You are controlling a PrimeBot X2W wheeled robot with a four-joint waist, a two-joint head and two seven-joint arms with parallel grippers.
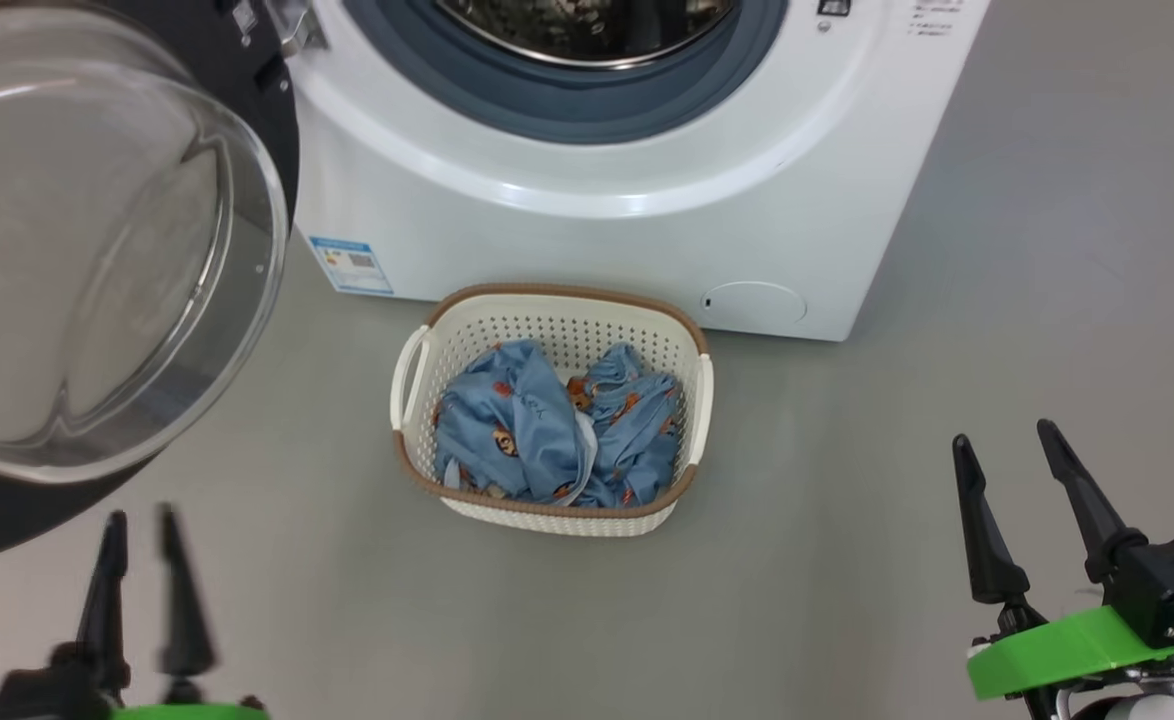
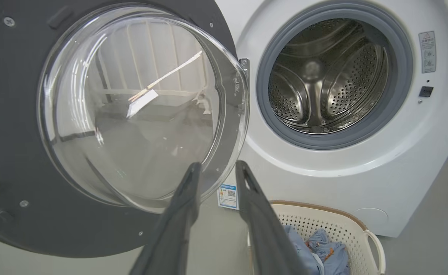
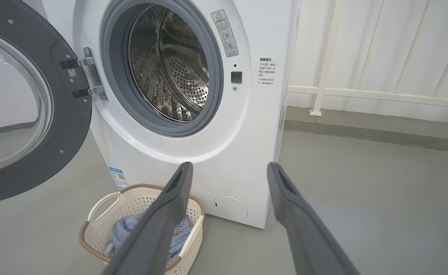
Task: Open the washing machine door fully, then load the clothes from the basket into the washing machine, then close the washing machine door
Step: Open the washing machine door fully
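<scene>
The clothes sit heaped in the basket. The left claw, slightly parted and empty, has them ahead to its right. The right claw, spread wide and empty, has them ahead to its left. Neither looks clearly nearer. The basket's long side runs along the washing machine front, and the washing machine door stands ahead and to the left of the left claw.

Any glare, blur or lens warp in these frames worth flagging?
Head view: left gripper blurred, right gripper crisp; light even, shadows faint. Left wrist view: bright streak of glare on the door glass. Right wrist view: the washing machine side leans, likely wide-angle warp; fingers slightly soft near the lens.
</scene>
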